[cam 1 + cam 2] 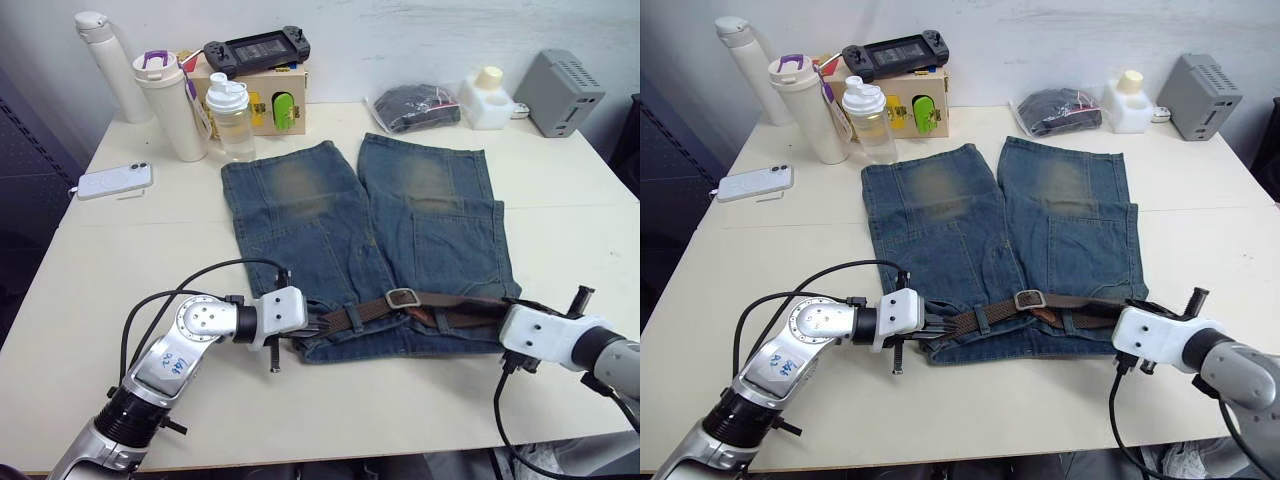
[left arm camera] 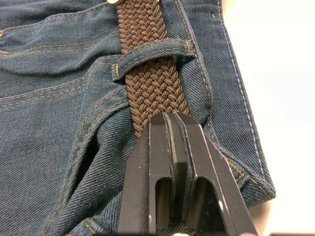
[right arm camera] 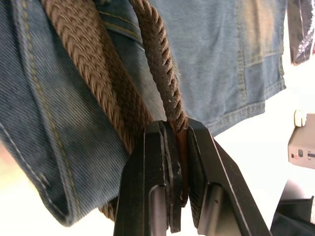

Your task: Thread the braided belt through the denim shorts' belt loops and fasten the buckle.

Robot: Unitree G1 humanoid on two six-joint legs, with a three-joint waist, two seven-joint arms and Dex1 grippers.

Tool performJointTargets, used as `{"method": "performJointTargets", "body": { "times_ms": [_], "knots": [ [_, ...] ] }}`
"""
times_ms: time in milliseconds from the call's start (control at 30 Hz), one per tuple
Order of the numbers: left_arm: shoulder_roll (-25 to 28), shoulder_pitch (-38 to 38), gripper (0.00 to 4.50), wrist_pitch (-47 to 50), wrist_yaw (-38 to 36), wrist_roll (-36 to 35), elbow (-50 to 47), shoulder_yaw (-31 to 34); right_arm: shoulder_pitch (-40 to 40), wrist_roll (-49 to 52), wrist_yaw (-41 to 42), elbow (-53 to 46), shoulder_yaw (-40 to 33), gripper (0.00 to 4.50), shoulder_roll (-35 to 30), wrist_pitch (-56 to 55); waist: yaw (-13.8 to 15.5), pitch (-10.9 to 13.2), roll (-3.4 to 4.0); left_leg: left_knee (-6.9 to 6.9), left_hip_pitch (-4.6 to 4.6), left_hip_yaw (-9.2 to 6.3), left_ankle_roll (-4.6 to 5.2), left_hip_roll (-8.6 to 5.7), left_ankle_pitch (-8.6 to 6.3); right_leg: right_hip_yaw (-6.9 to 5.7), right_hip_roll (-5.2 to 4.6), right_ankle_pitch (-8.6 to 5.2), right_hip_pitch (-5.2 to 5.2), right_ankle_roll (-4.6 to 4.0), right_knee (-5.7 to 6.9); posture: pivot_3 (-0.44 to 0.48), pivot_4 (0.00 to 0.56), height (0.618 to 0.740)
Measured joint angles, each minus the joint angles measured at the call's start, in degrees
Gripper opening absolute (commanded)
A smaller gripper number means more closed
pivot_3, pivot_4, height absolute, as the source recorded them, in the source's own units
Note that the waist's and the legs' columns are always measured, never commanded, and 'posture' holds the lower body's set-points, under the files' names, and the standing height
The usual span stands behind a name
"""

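The denim shorts lie flat on the table, waistband toward me. The braided belt runs along that waistband, and the silver buckle rests near its middle. At the waistband's left end my left gripper is shut on the belt, just short of a belt loop that the strap passes under. My right gripper is at the waistband's right end and pinches a doubled-back strand of the belt between its fingers.
Along the table's back stand a white flask, a white tumbler, a clear shaker bottle, a box with a game controller, a bagged dark cloth, a white container and a grey box. A phone lies at left.
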Motion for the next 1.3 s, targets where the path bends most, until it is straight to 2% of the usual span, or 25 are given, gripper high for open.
{"method": "performJointTargets", "body": {
  "times_ms": [33, 133, 167, 233, 300, 467, 633, 700, 867, 1067, 1200, 1300],
  "knots": [
    [0.27, 0.2, 0.0, -0.18, 0.0, 0.05, -0.15, 0.07, -0.2, -0.98, -0.07, 0.11, 0.79, 1.27, 0.04, 0.82, -0.03, 0.0, 0.01, 0.0, 0.0, 0.0, 0.0, 0.0, 0.0, 0.0, 0.0, 0.0, 0.0, 0.0, 0.0, 0.0, 0.15, 0.69],
    [1.26, 0.92, 0.0, -0.82, 0.02, 0.15, -0.73, 0.43, -1.23, -3.43, -0.18, 0.05, 2.78, 2.7, 0.22, 3.86, -0.21, -0.03, 0.03, -0.01, 0.01, 0.0, -0.02, 0.06, -0.01, 0.01, 0.0, 0.0, 0.0, 0.0, -0.01, 0.0, 0.15, 0.69],
    [1.44, 1.13, 0.0, -0.8, 0.02, 0.15, -0.97, 0.62, -1.65, -3.82, -0.19, -0.15, 3.24, 2.84, 0.27, 4.66, -0.24, -0.04, 0.01, -0.01, 0.0, 0.0, -0.02, 0.08, -0.01, 0.0, 0.0, 0.0, 0.0, 0.0, -0.02, 0.0, 0.15, 0.69],
    [2.13, 1.69, 0.0, -0.51, -0.06, 0.04, -1.9, 1.18, -2.59, -4.57, -0.21, -1.28, 3.44, 3.88, 1.48, 7.45, -0.29, -0.07, -0.04, -0.01, 0.02, 0.0, -0.09, 0.16, -0.05, 0.0, 0.02, -0.01, 0.0, -0.02, -0.04, 0.0, 0.15, 0.69],
    [2.28, 2.1, 0.0, -0.13, -0.15, -0.61, -2.25, 2.19, -3.05, -4.47, -0.11, -2.32, 3.13, 4.44, 2.3, 9.43, -0.28, -0.09, -0.07, -0.01, 0.01, -0.01, -0.1, 0.2, -0.05, -0.01, 0.03, -0.02, 0.0, -0.03, -0.06, 0.0, 0.15, 0.69],
    [3.02, 2.24, 0.0, 4.74, -0.73, -6.21, -4.5, 7.98, -2.7, 0.53, 3.68, -4.37, -0.4, 4.44, 3.26, 12.97, -0.06, -0.06, -0.09, 0.0, -0.04, -0.02, -0.09, 0.21, -0.06, -0.02, 0.02, -0.02, -0.02, -0.03, -0.08, 0.0, 0.15, 0.69],
    [2.99, 0.52, 0.0, 9.75, -1.52, -12.2, -7.39, 10.94, -2.62, 12.24, 8.24, -9.04, -5.09, 4.44, 7.4, 11.17, -0.23, -0.01, -0.08, -0.01, -0.05, -0.02, -0.09, 0.22, -0.06, -0.02, 0.05, -0.02, -0.04, -0.03, -0.06, 0.0, 0.15, 0.69],
    [2.94, -0.18, 0.0, 10.64, -1.8, -13.24, -8.01, 10.84, -2.31, 16.84, 9.36, -12.68, -5.34, 4.44, 8.98, 10.52, -0.2, 0.0, -0.07, -0.01, -0.05, -0.02, -0.09, 0.22, -0.06, -0.02, 0.08, -0.02, -0.04, -0.03, -0.05, 0.0, 0.15, 0.69],
    [2.12, -1.11, 0.0, 11.09, -1.29, -13.38, -8.08, 10.69, -2.21, 20.95, 8.97, -17.44, -3.18, 4.44, 10.69, 13.01, -0.17, 0.0, -0.07, -0.01, -0.05, -0.01, -0.09, 0.2, -0.06, 0.0, 0.07, -0.02, -0.05, -0.03, -0.04, 0.0, 0.15, 0.69],
    [1.15, -0.85, 0.0, 11.06, 0.3, -13.09, -8.18, 9.69, 0.06, 15.08, 4.26, -17.14, 6.79, 4.44, 10.9, 11.42, -0.15, 0.0, -0.07, -0.01, -0.06, 0.02, -0.09, 0.18, -0.06, 0.01, 0.09, -0.02, -0.09, -0.03, -0.03, 0.0, 0.15, 0.69],
    [0.41, -0.39, 0.0, 11.02, 1.78, -12.79, -8.4, 9.67, 1.6, 5.55, -1.6, -10.8, 10.76, 4.44, 10.36, 5.63, -0.22, 0.0, -0.07, 0.0, -0.05, 0.07, -0.09, 0.14, -0.06, 0.04, 0.11, -0.02, -0.09, -0.03, -0.01, 0.0, 0.15, 0.69],
    [0.28, 0.12, 0.0, 11.03, 2.39, -12.73, -8.77, 9.67, 1.46, 0.94, -5.23, -8.24, 12.58, 3.56, 10.46, 0.88, -0.29, 0.0, -0.07, -0.01, -0.04, 0.06, -0.1, 0.18, -0.06, 0.04, 0.11, -0.02, -0.1, -0.03, -0.02, 0.0, 0.15, 0.69]
  ]
}}
